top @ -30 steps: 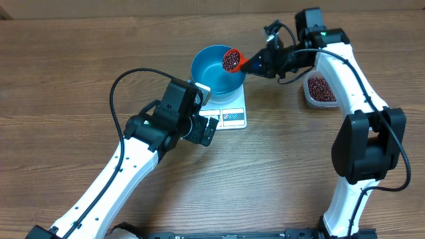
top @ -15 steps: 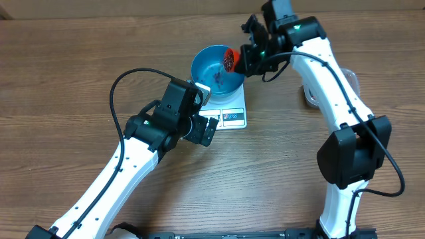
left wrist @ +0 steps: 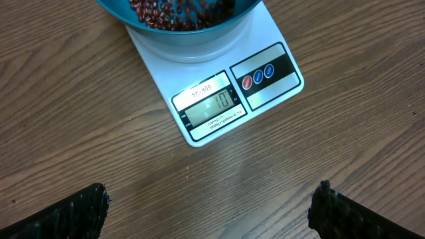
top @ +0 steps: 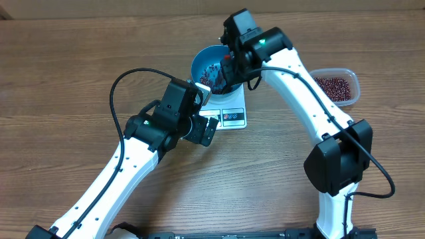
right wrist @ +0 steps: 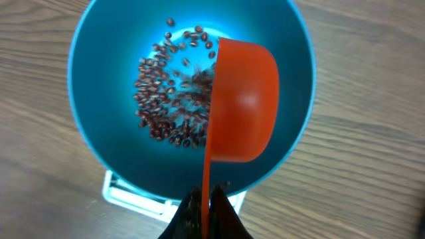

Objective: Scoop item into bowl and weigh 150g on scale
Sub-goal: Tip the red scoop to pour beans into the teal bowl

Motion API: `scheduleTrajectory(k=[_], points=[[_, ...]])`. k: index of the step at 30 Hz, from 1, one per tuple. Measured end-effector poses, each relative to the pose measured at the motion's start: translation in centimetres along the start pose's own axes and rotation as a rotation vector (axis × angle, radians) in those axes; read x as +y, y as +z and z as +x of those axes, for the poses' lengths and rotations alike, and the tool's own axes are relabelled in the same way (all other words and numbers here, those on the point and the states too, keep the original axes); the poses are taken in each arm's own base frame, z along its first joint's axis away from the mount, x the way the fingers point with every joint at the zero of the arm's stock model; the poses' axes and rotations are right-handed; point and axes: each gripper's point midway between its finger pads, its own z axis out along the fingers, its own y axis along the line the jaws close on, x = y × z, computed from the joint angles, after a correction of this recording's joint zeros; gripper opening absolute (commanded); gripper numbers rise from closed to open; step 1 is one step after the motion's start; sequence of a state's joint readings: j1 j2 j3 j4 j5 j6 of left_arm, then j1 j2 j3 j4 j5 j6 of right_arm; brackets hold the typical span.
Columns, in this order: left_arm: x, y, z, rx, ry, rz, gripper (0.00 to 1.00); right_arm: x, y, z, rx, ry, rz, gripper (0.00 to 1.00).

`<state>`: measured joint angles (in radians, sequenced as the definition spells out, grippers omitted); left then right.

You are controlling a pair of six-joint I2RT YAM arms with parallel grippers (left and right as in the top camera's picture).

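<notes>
Orange scoop (right wrist: 242,106) tipped over a round, smooth blue bowl (right wrist: 99,79).
Right gripper (right wrist: 202,209) pinches its thin handle; tiny oval maroon beans (right wrist: 159,113) lie inside; left gripper (left wrist: 212,212) gapes wide.

Glossy blue plastic bowl (right wrist: 93,99), smooth orange plastic scoop (right wrist: 246,106), matt white scale (left wrist: 222,72), wood-grain table (left wrist: 80,133)

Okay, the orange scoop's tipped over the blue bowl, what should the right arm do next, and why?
Probably level the orange scoop and carry it to the clear tub for another load. The right gripper holds it turned over, only a thin scatter of beans covers the blue bowl, and the scale seems to read far below target.
</notes>
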<state>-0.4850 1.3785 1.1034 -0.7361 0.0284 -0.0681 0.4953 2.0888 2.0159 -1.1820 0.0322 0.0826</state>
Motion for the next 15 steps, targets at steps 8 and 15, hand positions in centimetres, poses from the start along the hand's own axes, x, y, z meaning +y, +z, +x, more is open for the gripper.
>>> scheduleTrajectory(k=[8, 15], points=[[0.00, 0.00, 0.00, 0.000, 0.000, 0.000, 1.00, 0.06, -0.31, -0.46, -0.046, -0.061, 0.160, 0.04], [0.00, -0.01, -0.01, 0.000, 0.000, 0.000, 1.00, 0.08, -0.52, -0.71, -0.065, -0.080, 0.210, 0.04]])
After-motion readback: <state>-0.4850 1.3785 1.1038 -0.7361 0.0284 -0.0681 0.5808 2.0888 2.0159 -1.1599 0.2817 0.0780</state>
